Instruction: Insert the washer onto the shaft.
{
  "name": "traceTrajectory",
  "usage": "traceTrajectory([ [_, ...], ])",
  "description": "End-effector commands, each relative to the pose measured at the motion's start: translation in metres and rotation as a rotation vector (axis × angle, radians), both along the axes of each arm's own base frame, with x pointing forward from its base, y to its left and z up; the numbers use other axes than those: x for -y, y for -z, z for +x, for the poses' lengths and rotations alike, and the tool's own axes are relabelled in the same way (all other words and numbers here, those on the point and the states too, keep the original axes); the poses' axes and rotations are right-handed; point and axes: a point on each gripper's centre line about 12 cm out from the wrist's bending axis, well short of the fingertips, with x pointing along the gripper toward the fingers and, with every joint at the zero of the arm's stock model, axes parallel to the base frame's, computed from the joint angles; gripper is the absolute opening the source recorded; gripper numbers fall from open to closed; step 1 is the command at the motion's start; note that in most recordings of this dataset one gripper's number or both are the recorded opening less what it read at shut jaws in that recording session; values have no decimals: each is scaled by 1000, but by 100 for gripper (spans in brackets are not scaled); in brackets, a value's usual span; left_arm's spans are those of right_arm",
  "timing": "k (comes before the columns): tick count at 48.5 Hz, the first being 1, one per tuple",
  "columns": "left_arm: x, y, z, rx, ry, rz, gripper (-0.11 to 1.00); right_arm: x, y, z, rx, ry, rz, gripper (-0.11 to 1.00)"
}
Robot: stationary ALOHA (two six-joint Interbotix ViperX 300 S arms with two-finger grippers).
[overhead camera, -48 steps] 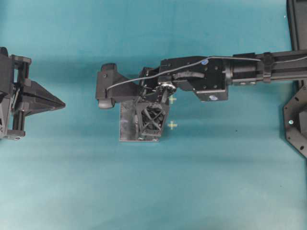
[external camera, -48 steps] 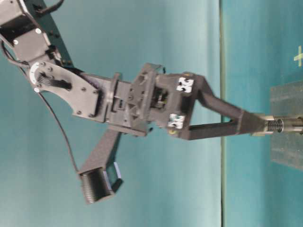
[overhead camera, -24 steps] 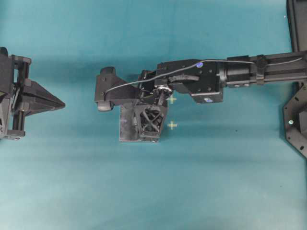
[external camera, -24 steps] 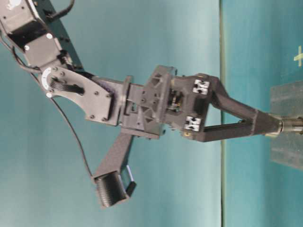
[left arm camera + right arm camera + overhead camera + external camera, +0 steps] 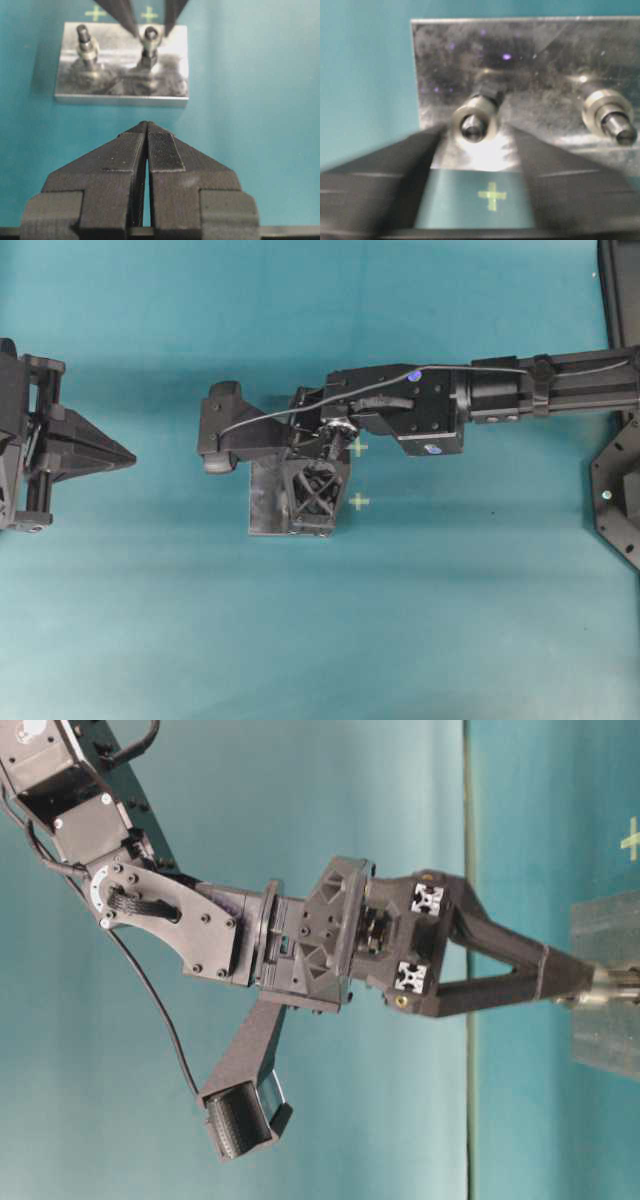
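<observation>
A teal table [image 5: 480,640] runs unbroken to a teal backdrop [image 5: 330,790] in the table-level view, the two meeting at a dark seam. On the table lies a flat, scuffed metal plate [image 5: 170,55], with two yellow crosses [image 5: 359,501] marked on the surface just beside its edge on the right arm's side. The right arm [image 5: 560,385] reaches in from the right of the overhead view and slopes down to the plate, its wrist camera [image 5: 238,1120] hanging below on a bracket. The right gripper [image 5: 472,145] stands with its fingers [image 5: 395,165] spread, one on each side of a shaft [image 5: 149,47] and apart from it. Two shafts rise from the plate, each upright with its long axis square to the table and its tip pointing up; the second shaft [image 5: 86,45] stands just beside the first. From overhead the gripper's body hides both shafts, while the left wrist view shows them side on. The right wrist view looks down the near shaft and shows the washer [image 5: 475,120], a bright ring, seated around its top with the dark tip showing through the hole. The left gripper [image 5: 146,150] hovers well apart from the plate, pointing toward it, its ribbed pads [image 5: 162,152] pressed together with nothing between them.
</observation>
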Motion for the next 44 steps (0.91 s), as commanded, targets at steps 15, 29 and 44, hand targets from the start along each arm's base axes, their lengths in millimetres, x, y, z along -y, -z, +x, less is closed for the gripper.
traceTrajectory([
  [15, 0, -5, 2, 18, 0, 0, 0, -2, 0, 7, 12, -15, -1, 87],
  [29, 0, -6, 1, 23, 1, 0, 0, -19, -8, 14, 40, -44, 21, 86],
  [44, 0, -9, 1, 34, 0, -1, 0, 23, -11, 15, 41, 29, -19, 86],
])
